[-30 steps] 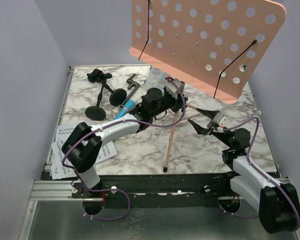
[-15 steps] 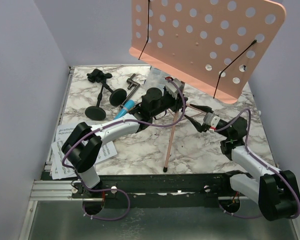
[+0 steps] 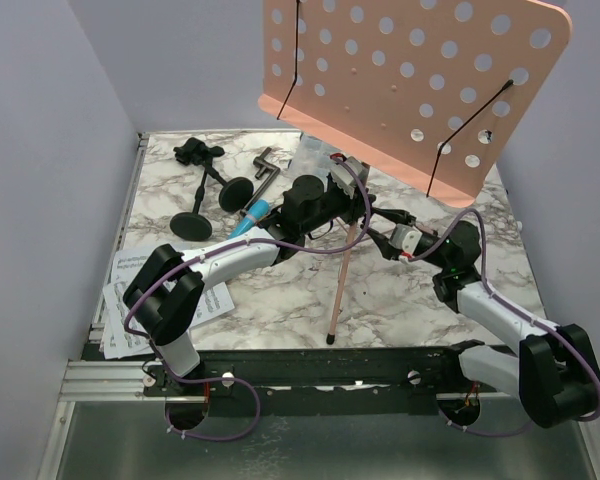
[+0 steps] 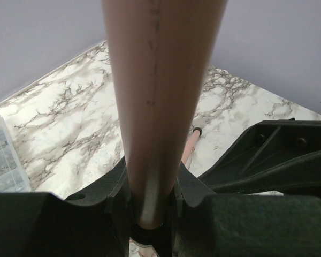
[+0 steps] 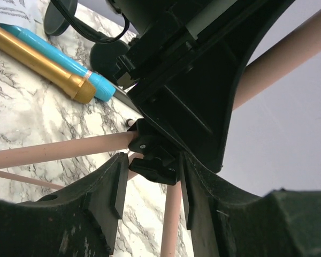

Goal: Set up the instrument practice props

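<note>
The pink perforated music rack stands tilted at the back right on its rose-gold pole. My left gripper is shut on that pole, just above the black collar. One tripod leg runs toward the front edge. My right gripper is open, its jaws on either side of the black clamp knob at the tripod hub. The blue and gold microphones lie side by side left of the hub; the blue one shows in the top view. Two black round-based poles lie at the back left. White music pages lie at the front left.
A small clear plastic box sits behind the left gripper and shows in the left wrist view. A grey T-shaped metal piece lies beside it. Grey walls close in the table on three sides. Purple cables loop over both arms.
My right gripper has moved left and forward, from close to the stand to around the clamp knob at the tripod hub. The left gripper and the rack have stayed put.
</note>
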Motion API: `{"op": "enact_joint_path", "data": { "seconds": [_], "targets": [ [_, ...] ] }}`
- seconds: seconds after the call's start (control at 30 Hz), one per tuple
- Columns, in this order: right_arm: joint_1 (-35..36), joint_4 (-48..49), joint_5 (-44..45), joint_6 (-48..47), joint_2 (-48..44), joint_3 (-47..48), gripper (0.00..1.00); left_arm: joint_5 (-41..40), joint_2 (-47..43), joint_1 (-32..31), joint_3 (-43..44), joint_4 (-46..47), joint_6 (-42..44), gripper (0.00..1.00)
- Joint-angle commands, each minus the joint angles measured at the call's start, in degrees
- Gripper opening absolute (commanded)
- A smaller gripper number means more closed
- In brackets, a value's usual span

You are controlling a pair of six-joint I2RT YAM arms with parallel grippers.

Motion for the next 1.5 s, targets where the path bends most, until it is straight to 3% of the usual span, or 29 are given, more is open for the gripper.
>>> {"op": "enact_joint_path", "data": {
  "seconds": [0.0,0.13,0.27,0.4,0.57,0.73,0.83,0.97,1.07,1.27,1.4,1.47],
  "targets": [
    [0.75,-1.31,3.87,-3.73,1.48,0.94,0.49,1.99,-1.32,0.47,-1.22,-0.57,-4.70,0.00],
    [1.16,-2.96,5.87,-5.59,1.93,0.82,0.49,2.05,-1.09,0.47,-1.20,-0.57,-4.75,0.00],
    [1.74,-0.18,9.15,-4.34,1.80,-0.29,0.40,1.89,-0.98,0.45,-1.17,-0.57,-4.56,0.00],
    [1.89,3.70,8.88,2.81,0.98,-1.32,0.36,2.26,-0.63,0.45,-1.17,-0.58,-4.78,0.00],
    [1.86,0.24,10.97,15.26,0.86,0.63,0.08,2.26,-0.32,0.46,-1.14,-0.57,-4.83,0.00],
    [1.87,8.66,14.67,33.23,0.41,-3.81,0.00,2.21,-0.67,0.51,-1.17,-0.57,-4.61,0.00],
    [1.86,9.83,23.06,49.13,-0.25,-4.70,0.00,2.56,-0.49,0.52,-1.10,-0.57,-4.93,0.00],
    [1.82,-3.00,37.25,72.63,-2.41,-2.11,0.00,2.52,-0.66,0.46,-1.15,-0.57,-4.97,0.00],
    [1.84,-10.20,41.15,86.03,-3.65,-1.39,0.00,2.67,-0.36,0.45,-1.00,-0.57,-5.26,0.00],
    [1.86,-25.27,40.49,110.68,-2.50,3.63,0.00,2.54,-0.57,0.53,-1.08,-0.57,-5.22,0.00],
    [1.83,-23.02,34.66,124.93,-0.02,1.83,0.00,2.81,-0.94,0.46,-1.11,-0.57,-5.26,0.00],
    [1.88,-17.07,32.98,125.89,0.30,0.22,0.00,2.64,-0.93,0.45,-1.14,-0.57,-5.23,0.00]
  ]
}}
